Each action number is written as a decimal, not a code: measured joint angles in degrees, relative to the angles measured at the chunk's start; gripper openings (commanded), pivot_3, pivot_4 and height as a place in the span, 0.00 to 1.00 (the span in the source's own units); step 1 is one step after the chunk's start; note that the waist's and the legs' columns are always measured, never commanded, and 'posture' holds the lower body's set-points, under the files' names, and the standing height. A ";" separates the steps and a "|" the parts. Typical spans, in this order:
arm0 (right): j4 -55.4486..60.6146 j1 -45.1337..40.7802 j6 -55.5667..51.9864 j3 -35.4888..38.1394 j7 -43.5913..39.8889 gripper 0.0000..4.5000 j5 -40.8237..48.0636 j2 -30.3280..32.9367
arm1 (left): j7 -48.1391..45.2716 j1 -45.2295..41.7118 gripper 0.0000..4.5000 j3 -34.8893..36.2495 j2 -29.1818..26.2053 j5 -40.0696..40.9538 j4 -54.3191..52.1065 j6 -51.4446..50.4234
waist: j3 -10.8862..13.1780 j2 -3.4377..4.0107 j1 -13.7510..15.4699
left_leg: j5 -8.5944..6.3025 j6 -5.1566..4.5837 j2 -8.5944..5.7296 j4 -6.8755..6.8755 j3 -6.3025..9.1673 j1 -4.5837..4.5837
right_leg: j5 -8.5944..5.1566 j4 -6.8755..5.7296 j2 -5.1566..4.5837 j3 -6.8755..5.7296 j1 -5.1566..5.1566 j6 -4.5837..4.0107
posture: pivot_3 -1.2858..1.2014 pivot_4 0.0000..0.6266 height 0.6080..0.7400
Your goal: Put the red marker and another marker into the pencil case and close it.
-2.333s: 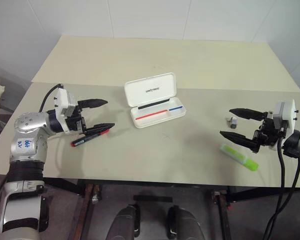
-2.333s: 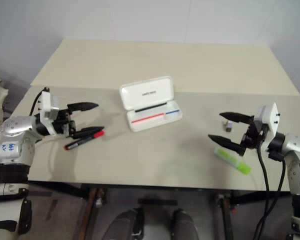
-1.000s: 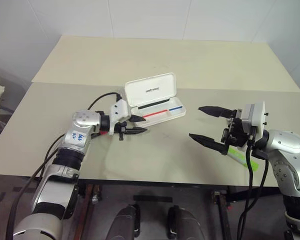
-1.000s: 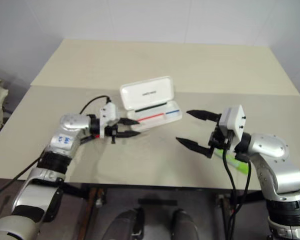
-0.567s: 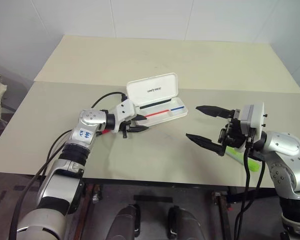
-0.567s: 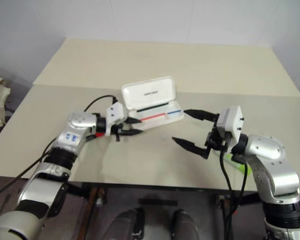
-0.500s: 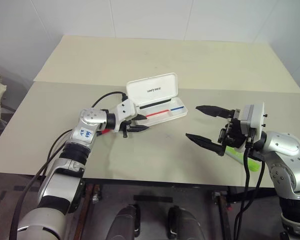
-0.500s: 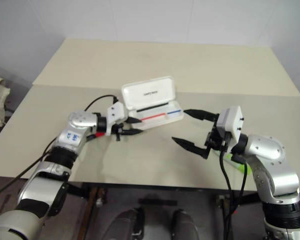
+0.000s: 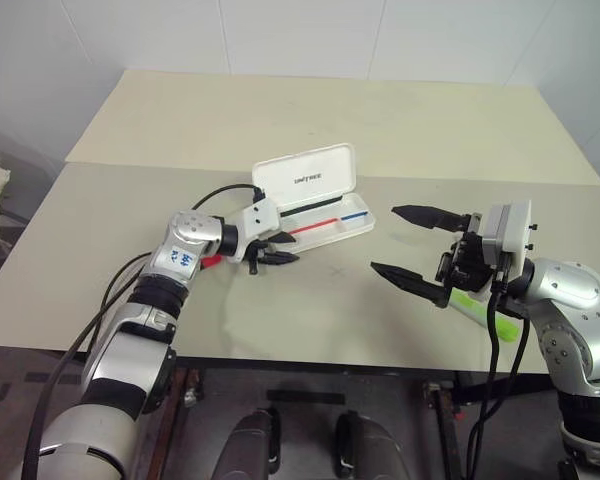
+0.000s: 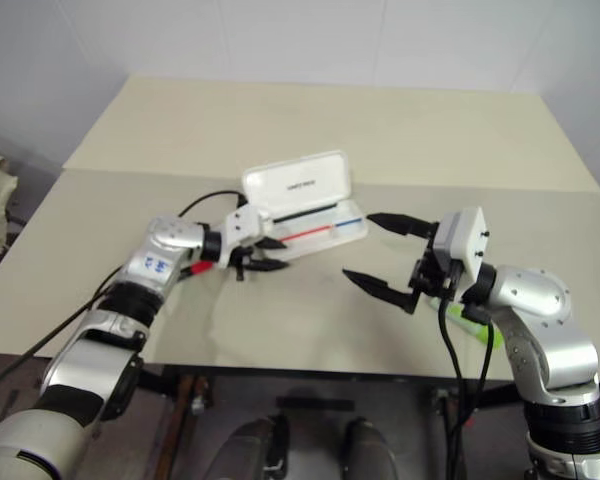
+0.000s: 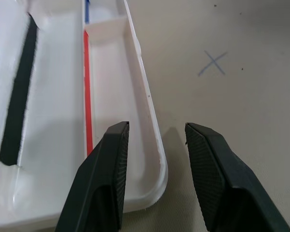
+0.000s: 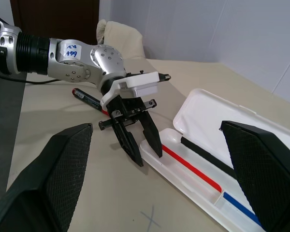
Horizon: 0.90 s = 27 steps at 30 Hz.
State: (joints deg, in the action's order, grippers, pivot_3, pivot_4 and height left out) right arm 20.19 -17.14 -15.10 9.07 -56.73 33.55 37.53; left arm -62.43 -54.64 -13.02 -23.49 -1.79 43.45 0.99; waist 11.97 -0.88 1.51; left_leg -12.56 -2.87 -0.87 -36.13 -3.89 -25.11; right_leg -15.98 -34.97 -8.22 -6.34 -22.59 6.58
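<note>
The pencil case lies open mid-table, its white lid standing up behind a tray with a red and a blue stripe. My left gripper is open at the tray's left end, angled down, its fingers either side of the corner rim and holding nothing. The red marker lies on the table under my left forearm, its red cap peeking out. My right gripper hangs wide open and empty right of the case. Behind it lies the lime-green marker, partly hidden.
A blue X is drawn on the beige table just in front of the case. A seam crosses the table behind the lid. The table's front edge runs close beneath both arms.
My left gripper has edged a little further toward the case's left end and tilted down slightly. The right arm, both markers and the case have stayed put.
</note>
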 measured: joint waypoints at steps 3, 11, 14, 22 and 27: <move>0.00 0.21 -0.40 0.05 -0.88 1.00 0.78 0.94 | -0.28 -0.81 0.41 -0.99 0.09 -1.05 0.01 -1.13 | 0.00 0.00 -0.01 | 0.00 -0.01 0.00 -0.01 -0.01 0.01 | 0.00 -0.01 0.00 0.01 0.01 0.01 | 0.52 0.24 1.00; -0.01 2.97 -2.78 0.26 -4.97 1.00 3.01 4.66 | -0.38 -0.88 0.33 -1.66 0.21 -2.51 -0.40 -2.87 | 0.00 0.00 -0.11 | -0.02 -0.03 0.01 -0.02 -0.03 0.03 | 0.01 -0.01 -0.01 0.04 0.01 0.01 | 0.52 0.24 1.00; -0.18 3.32 -2.88 0.44 -6.46 1.00 3.13 6.01 | -0.78 -0.87 0.14 -1.59 0.20 -2.67 -1.09 -3.35 | 0.00 0.00 -0.09 | -0.06 0.03 0.01 -0.02 -0.02 0.03 | 0.01 -0.02 -0.02 0.04 0.01 0.01 | 0.52 0.24 1.00; -0.49 3.07 -3.77 0.52 -7.64 1.00 3.57 6.76 | -2.58 0.55 0.01 -1.54 -0.38 -2.76 -5.12 -4.76 | -0.01 0.01 0.01 | -0.05 0.00 0.00 -0.04 -0.02 0.01 | 0.01 0.03 -0.11 0.04 0.02 0.02 | 0.52 0.24 1.00; -0.56 2.58 -3.84 0.50 -7.64 1.00 3.57 6.76 | -4.07 1.47 0.01 -1.60 -0.90 -2.68 -7.44 -4.85 | -0.01 0.01 0.01 | 0.02 -0.04 0.00 -0.04 -0.04 -0.01 | 0.01 0.11 -0.05 0.03 0.02 0.02 | 0.52 0.24 1.00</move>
State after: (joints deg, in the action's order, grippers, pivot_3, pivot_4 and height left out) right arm 19.63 -14.55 -18.95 9.57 -64.37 37.12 44.29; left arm -66.50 -53.17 -14.62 -24.39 -4.46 36.00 -3.86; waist 11.96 -0.87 1.52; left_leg -12.54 -2.90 -0.87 -36.17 -3.93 -25.12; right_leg -15.97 -34.87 -8.28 -6.31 -22.57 6.59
